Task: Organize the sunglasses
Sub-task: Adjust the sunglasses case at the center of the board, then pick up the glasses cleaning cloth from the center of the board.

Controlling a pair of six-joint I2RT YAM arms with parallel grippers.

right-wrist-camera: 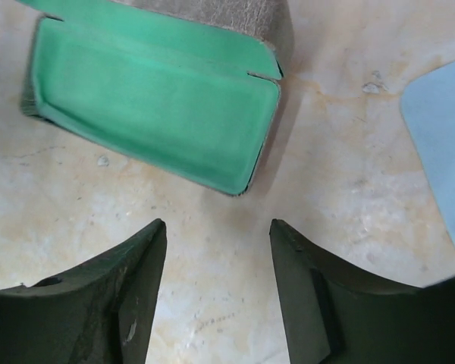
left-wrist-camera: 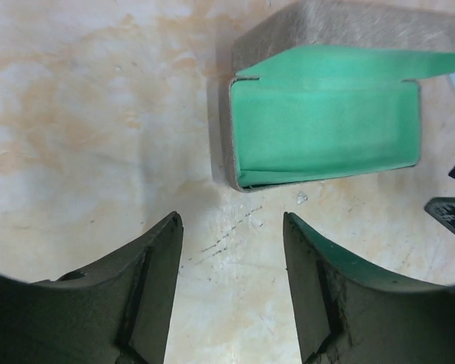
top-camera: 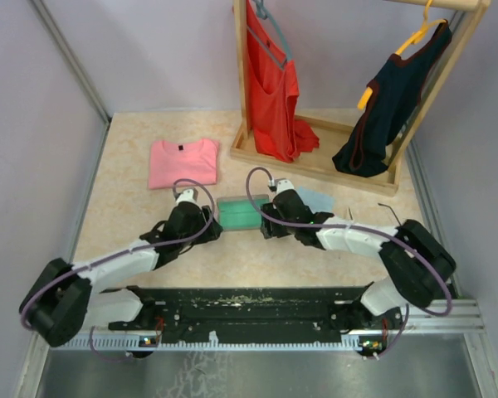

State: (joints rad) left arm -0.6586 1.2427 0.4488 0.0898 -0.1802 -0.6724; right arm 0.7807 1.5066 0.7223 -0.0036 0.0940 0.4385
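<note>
The grey case [top-camera: 236, 213] lies open in the middle of the table, its green lining [left-wrist-camera: 326, 121] bare and nothing inside it [right-wrist-camera: 152, 114]. My left gripper [top-camera: 209, 224] sits just left of the case, open, with only tabletop between its fingers [left-wrist-camera: 231, 220]. On the case's right my right gripper [top-camera: 266, 224] is open too, also over bare table [right-wrist-camera: 218, 224]. A thin dark wire shape [top-camera: 389, 209] lies far right on the table; it looks like the sunglasses, too small to make out further.
A light blue cloth [top-camera: 317, 199] lies flat just right of the case [right-wrist-camera: 440, 144]. A folded pink shirt [top-camera: 183, 162] is at the back left. A wooden clothes rack [top-camera: 315, 162] with a red top and a dark top stands at the back right.
</note>
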